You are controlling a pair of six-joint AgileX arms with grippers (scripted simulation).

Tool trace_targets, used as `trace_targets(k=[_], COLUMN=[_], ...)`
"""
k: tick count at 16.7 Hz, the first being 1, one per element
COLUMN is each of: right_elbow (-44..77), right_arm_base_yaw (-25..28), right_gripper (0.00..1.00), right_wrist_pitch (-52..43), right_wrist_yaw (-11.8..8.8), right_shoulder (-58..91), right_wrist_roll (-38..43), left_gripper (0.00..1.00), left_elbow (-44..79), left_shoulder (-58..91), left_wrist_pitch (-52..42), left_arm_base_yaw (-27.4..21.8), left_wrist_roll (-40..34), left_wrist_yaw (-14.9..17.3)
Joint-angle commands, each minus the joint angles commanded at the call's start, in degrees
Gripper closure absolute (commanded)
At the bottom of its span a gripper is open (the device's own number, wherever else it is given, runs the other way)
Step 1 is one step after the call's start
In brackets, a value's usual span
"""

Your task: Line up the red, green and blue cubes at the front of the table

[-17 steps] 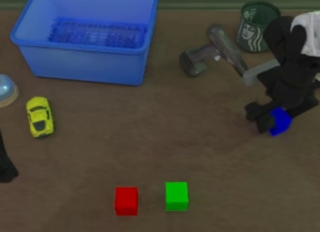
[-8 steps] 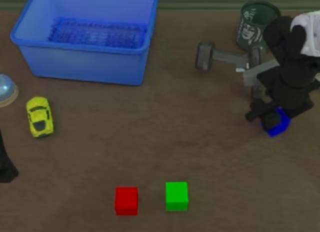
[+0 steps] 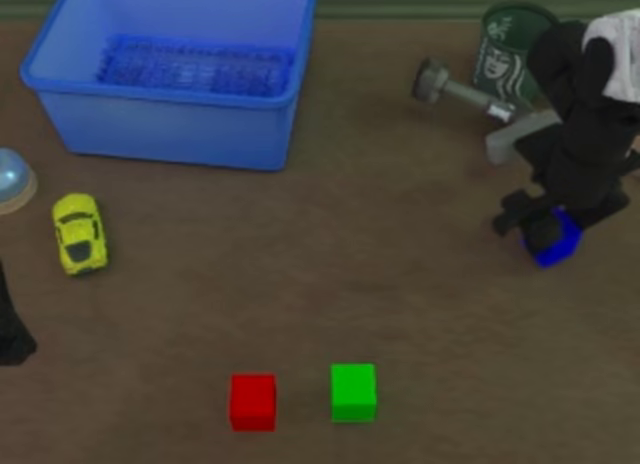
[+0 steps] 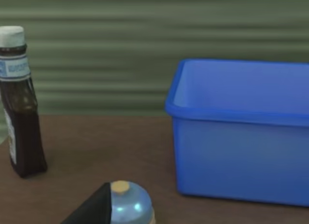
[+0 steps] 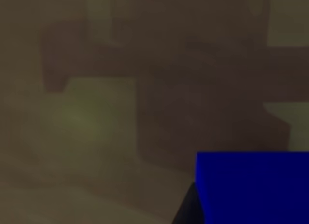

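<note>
Desk: red cube, green cube aligned.
Right gripper: apparently clamping blue cube.
Next: carry it beside green.

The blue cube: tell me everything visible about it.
The blue cube is a small, plain, matte, deep-blue block at the table's right side, far from the red cube and green cube at the front. The right hand is down over it, covering most of its top, so only one corner and its sides show. In the right wrist view it fills one corner, flat-faced and unmarked. Whether it rests on the table or is lifted cannot be told.
</note>
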Motion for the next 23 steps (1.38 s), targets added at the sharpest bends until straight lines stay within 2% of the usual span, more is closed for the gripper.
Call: trace_targets(k=[5,13,18,23], right_elbow=[6.29,6.3,1.42,-6.71], right_arm_base_yaw=[0.21,1.25,8.84,19.27], right_gripper=[1.0,1.0,1.0,1.0], right_wrist_pitch=[-10.47,-11.38,-11.2,-11.04], right_wrist_yaw=[0.0,0.02,0.17,0.29], right_shoulder=[-3.53,-4.69,-9.12,-15.67], right_wrist_roll=[0.03,2.15,15.99,37.4], left_gripper=[0.0,0.0,0.0,0.0], left_elbow=[0.0,0.0,0.0,0.0], left_shoulder=[0.0,0.0,0.0,0.0], left_wrist_pitch=[0.0,0.0,0.0,0.0], left_arm_base_yaw=[0.0,0.0,0.0,0.0], left_wrist_roll=[0.0,0.0,0.0,0.0], left_wrist_yaw=[0.0,0.0,0.0,0.0])
